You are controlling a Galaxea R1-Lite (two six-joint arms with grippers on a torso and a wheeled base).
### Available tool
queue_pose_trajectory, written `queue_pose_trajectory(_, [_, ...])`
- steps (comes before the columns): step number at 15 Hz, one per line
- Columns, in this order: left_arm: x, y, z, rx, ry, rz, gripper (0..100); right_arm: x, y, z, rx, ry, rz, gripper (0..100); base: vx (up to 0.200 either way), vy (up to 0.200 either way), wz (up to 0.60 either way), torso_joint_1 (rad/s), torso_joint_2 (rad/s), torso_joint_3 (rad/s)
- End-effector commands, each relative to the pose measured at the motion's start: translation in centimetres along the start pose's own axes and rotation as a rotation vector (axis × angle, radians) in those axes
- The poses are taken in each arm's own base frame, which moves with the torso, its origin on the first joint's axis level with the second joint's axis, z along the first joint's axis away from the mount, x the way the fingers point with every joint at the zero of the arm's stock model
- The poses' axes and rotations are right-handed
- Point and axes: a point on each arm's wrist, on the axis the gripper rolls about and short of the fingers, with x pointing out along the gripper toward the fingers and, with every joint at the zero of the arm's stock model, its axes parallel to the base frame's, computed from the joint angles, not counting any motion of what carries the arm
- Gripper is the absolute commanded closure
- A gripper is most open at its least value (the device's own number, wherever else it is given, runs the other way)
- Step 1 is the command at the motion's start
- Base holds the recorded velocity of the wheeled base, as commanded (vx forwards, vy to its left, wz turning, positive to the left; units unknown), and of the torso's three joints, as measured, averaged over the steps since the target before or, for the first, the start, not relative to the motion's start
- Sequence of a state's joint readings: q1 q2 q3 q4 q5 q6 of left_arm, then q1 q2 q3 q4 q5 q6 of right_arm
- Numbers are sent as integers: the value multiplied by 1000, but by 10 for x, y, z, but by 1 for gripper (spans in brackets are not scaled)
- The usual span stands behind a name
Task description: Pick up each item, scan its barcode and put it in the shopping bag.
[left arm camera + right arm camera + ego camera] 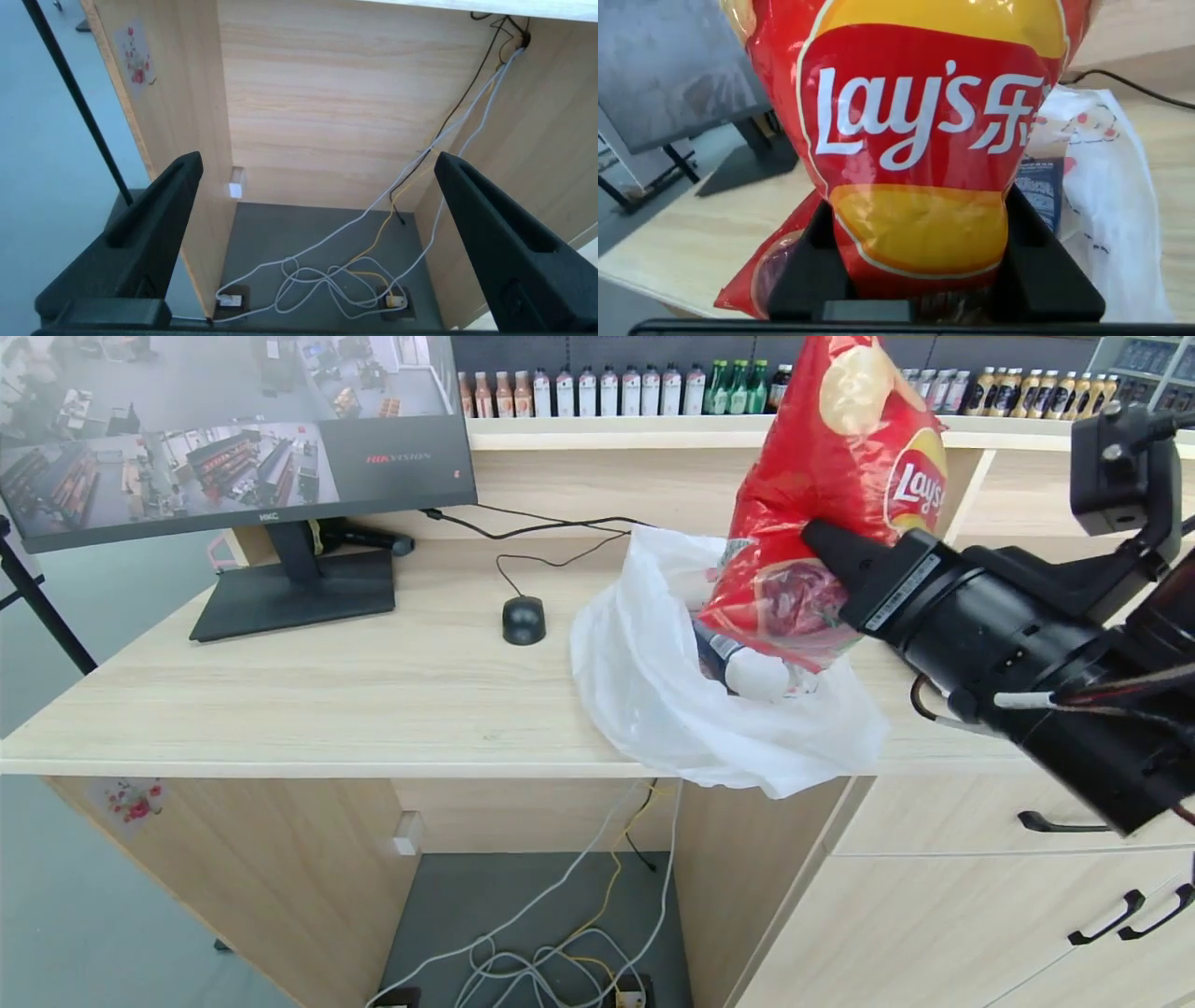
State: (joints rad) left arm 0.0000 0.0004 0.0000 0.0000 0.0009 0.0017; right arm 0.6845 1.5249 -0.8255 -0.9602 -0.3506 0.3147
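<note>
Monitor (233,429) stands at the left rear of the counter (327,700), on a flat black base. Mouse (524,620) lies further right, its cord running back toward the wall.

Left gripper (318,233): jaws spread wide with nothing between them, facing the open recess under the counter, where loose cables (327,280) lie on the floor.

Shopping bag (653,691): thin white plastic, slumped on the counter right of the mouse, mouth open upward, front fold hanging over the counter's edge. Contents: one blue-and-white item (738,663) visible in the opening; nothing more can be made out.

Chips bag (840,476): held in the air above the shopping bag's mouth. Long axis is close to upright, the top leaning slightly to the right and running past the upper edge of the head view. The lower end sits at the opening, in front of the bag's rear wall; whether it touches the plastic cannot be told. Appearance: glossy red foil, puffed, with a yellow band and white lettering that reads right way up in the right wrist view, and a darker picture panel near the bottom.

Right gripper (826,546): clamped on the chips bag at its lower middle, one finger (808,257) on each side, the foil bulging between them.

Bottles (597,392) line the rear shelf. Drawers (1027,821) with black handles sit under the counter at right.
</note>
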Motion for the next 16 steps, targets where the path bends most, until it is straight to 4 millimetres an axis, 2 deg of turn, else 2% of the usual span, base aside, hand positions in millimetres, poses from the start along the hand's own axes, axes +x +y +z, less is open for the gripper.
queue_pose_trajectory(1, [0, 0, 0, -2, 0, 1, 0, 1, 5, 18, 119, -5, -37, 100, 0, 0, 0, 0, 0, 0])
queue_pose_trajectory(4, [0, 0, 0, -2, 0, 1, 0, 7, -5, 14, 154, 54, -108, 100, 0, 0, 0, 0, 0, 0])
queue_pose_trajectory(7, [0, 0, 0, -2, 0, 1, 0, 36, -18, 10, 149, 40, -172, 100, 0, 0, 0, 0, 0, 0])
queue_pose_trajectory(11, [0, 0, 0, -2, 1, -1, 0, 60, -24, 3, 100, 94, -216, 100, 0, 0, 0, 0, 0, 0])
queue_pose_trajectory(16, [0, 0, 0, 0, 0, -1, 0, 62, -24, 2, 74, 136, -226, 100, 0, 0, 0, 0, 0, 0])
